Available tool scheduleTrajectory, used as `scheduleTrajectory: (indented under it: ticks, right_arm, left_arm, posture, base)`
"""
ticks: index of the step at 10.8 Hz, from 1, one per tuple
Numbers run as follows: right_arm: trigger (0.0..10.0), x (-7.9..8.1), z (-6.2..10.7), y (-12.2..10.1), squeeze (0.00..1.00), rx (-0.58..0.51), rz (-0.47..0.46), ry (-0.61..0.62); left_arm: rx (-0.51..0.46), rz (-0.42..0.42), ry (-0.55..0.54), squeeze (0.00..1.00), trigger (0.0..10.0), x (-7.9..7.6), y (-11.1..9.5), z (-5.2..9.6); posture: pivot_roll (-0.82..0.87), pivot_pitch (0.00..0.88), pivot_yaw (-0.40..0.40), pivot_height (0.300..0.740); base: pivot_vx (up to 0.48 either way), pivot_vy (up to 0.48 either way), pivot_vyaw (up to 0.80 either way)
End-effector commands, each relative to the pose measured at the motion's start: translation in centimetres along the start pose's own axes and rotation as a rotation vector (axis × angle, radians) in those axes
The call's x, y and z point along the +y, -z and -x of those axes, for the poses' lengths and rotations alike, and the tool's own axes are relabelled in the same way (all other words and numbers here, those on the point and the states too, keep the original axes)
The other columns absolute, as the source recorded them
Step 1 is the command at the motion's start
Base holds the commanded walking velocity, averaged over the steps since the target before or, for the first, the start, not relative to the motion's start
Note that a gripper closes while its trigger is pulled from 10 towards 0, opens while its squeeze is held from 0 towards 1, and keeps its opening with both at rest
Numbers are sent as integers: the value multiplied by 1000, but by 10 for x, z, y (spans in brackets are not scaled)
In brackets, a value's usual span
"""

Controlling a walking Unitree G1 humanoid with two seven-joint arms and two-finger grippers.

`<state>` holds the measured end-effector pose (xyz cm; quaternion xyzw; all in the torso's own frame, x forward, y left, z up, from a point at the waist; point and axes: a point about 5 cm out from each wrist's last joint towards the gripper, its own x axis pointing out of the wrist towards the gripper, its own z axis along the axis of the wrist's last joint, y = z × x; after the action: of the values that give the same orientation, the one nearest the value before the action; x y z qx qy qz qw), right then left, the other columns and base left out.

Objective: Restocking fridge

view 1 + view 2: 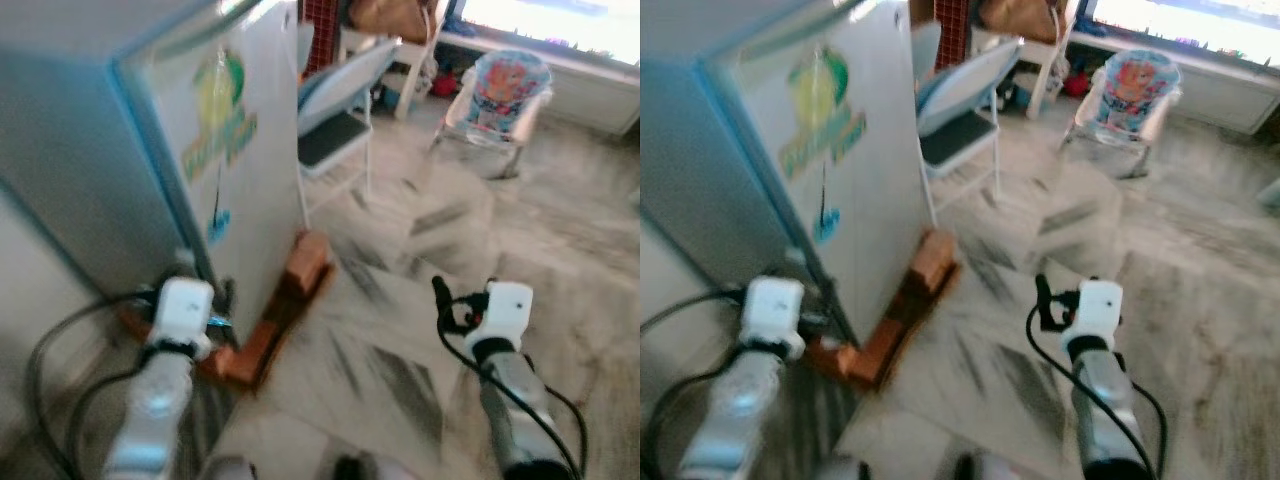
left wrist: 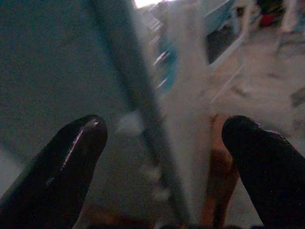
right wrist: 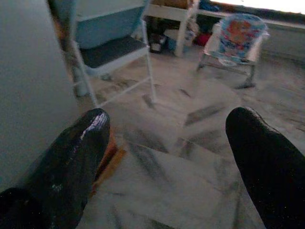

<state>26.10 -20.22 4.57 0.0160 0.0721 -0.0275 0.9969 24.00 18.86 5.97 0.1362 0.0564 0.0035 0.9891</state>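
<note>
The fridge (image 1: 230, 150) stands shut on brick blocks (image 1: 285, 310) at the robot's left, a green and yellow sticker (image 1: 222, 110) on its door. The left pincer (image 2: 162, 157) is spread before the door's edge. The right pincer (image 3: 167, 157), also spread, hangs over the marble floor (image 1: 480, 240). Beyond stand a folding chair (image 1: 335, 110) and a baby bouncer (image 1: 500, 95).

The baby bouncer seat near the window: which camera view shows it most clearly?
The right wrist view shows the baby bouncer seat best: less blur, with frame and colourful padding distinct. Both eye views show it whole on the floor, far ahead to the right, but blurred. In the left wrist view it cannot be made out beyond the fridge.
</note>
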Motion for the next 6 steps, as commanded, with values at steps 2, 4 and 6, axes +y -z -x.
scheduleTrajectory:
  ticks: [2, 4, 6]
  right_arm:
    - [10000, 1, 3, 4, 0, 16, -8, 8]
    - [10000, 6, -1, 1, 0, -2, -4, -10]
    - [10000, 10, -7, -4, 0, -18, -4, -24]
  left_arm:
    - [38, 20, -17, 0, 10000, 0, 6, 4]
    - [33, 35, 1, 0, 10000, -6, 4, -3]
    - [20, 23, 26, 0, 10000, -6, 2, -4]
  posture:
    - [154, 83, -55, 740]
    - [140, 71, -35, 740]
    - [139, 66, -25, 740]
  base:
    - [0, 0, 0]
    - [0, 0, 0]
    - [0, 142, 0]
